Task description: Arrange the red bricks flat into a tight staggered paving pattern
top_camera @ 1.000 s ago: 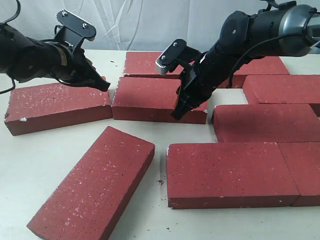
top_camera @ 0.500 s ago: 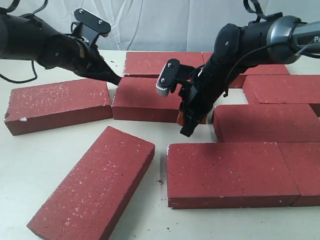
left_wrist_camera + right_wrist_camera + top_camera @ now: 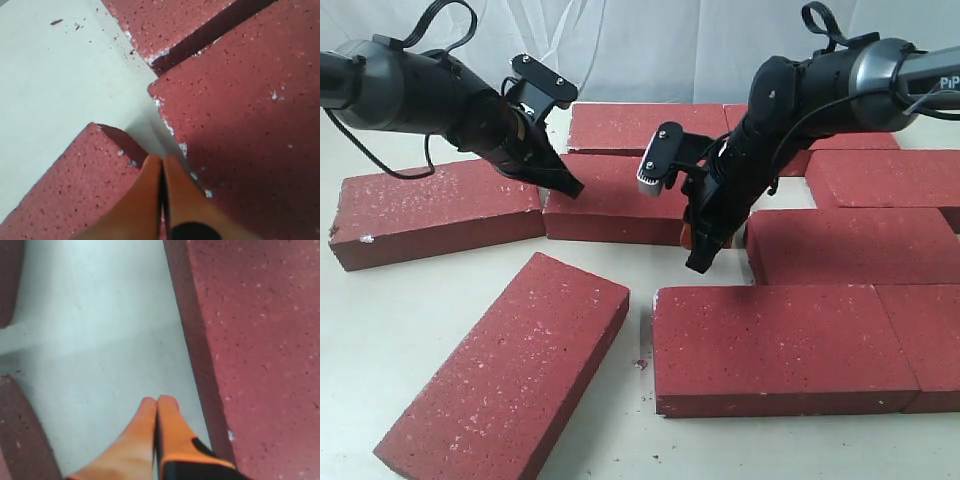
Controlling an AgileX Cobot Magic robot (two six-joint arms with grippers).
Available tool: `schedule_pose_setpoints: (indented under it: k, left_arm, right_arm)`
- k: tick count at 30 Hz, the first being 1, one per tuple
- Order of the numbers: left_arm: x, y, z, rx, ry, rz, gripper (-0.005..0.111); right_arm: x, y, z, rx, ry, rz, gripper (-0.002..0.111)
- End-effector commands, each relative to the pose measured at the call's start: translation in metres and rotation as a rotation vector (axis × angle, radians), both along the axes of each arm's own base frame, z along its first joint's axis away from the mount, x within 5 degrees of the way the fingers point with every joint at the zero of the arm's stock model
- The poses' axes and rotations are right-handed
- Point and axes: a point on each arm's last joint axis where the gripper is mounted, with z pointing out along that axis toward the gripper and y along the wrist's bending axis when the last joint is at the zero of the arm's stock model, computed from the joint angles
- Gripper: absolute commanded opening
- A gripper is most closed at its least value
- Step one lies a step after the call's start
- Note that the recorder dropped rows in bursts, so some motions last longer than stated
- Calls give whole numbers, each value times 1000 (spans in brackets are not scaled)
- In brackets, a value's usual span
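Note:
Several red bricks lie flat on the pale table (image 3: 360,320). One loose brick (image 3: 510,370) sits skewed at the front left. My left gripper (image 3: 572,188) is shut and empty, its tips by the narrow gap between the left brick (image 3: 430,210) and the middle brick (image 3: 615,200). The left wrist view shows the shut left gripper (image 3: 162,159) at the corners of the left brick (image 3: 65,195) and the middle brick (image 3: 250,125). My right gripper (image 3: 698,262) is shut and empty, low beside the middle brick's right end. In its wrist view the right gripper (image 3: 158,401) points at bare table beside a brick (image 3: 260,350).
Laid bricks fill the right side: one in the right middle (image 3: 850,245), a front one (image 3: 780,340), a front right one (image 3: 930,335), a far right one (image 3: 890,175). Two more bricks (image 3: 630,125) (image 3: 850,130) lie at the back. A white cloth backdrop (image 3: 650,50) hangs behind.
My left arm has swung right and down until its tips reach the gap between the left and middle bricks. My right gripper came off the middle brick's top and dropped beside its right end.

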Motion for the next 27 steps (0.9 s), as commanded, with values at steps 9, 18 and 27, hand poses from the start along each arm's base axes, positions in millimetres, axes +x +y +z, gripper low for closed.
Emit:
schedule_pose_setpoints:
  k: [9,18,27]
  left_arm:
    - [-2,-9,0,-35,8,-10,0]
    - [-2,-8,-1,-26,19,-8,0]
    - [-8,-3,-2,40,84,-4,0]
  right_arm:
    - [18,-16,1,23,-74,-107,-1]
    - [27,-17,-10,12,-135,-157,-1]
    - [14,-22,9,-17,-40,-198,-1]
